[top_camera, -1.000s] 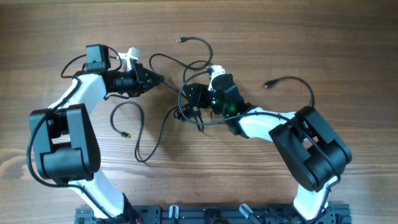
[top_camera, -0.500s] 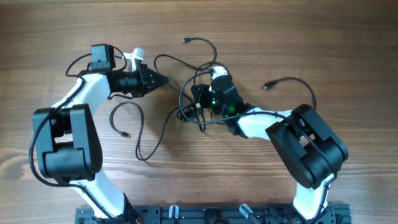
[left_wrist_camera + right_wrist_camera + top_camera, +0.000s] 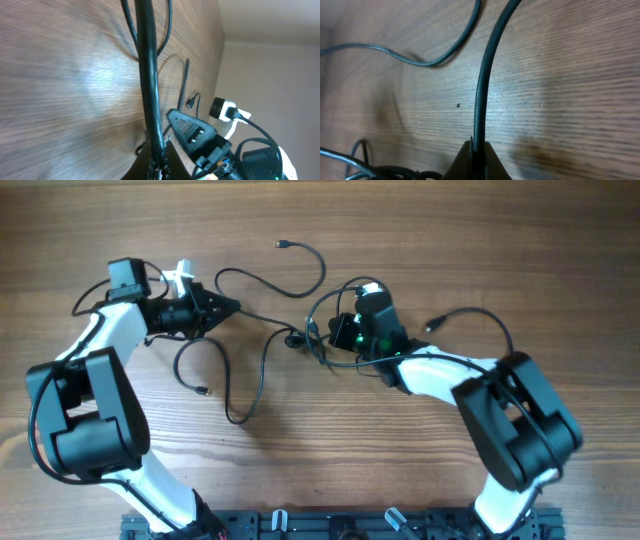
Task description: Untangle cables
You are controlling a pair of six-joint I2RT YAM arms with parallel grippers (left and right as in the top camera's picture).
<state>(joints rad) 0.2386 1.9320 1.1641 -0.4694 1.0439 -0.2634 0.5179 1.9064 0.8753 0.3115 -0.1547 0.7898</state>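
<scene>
**Left tool.** Your left tool (image 3: pixel 233 308) sits toward the far left of the desk (image 3: pixel 520 240) and points right. It is pressed together on one of the cables (image 3: pixel 262 320). The left wrist view confirms this: the cord runs straight out from between the closed tips and away over the wood. In the overhead view that cord leads right to a small knot (image 3: pixel 296 338) near the middle of the desk, between your two tools.

**Right tool.** Your right tool (image 3: pixel 325 342) is just right of the knot and points left. It is also pinching a cord. The right wrist view shows the cord coming out from between tips closed on it, with more dark cord bunched at the lower left of that view.

**Loose cables.** The other cables lie slack on the desk.
- One loops toward the far edge beyond the knot and ends in the far plug (image 3: pixel 281 245).
- One curls on the near side of the left tool and ends in the near plug (image 3: pixel 203 391).
- That same cable hangs from the knot area in a long loop toward the near edge.
- One arcs toward the right edge, past the right arm. I cannot tell whether it touches the arm.
</scene>
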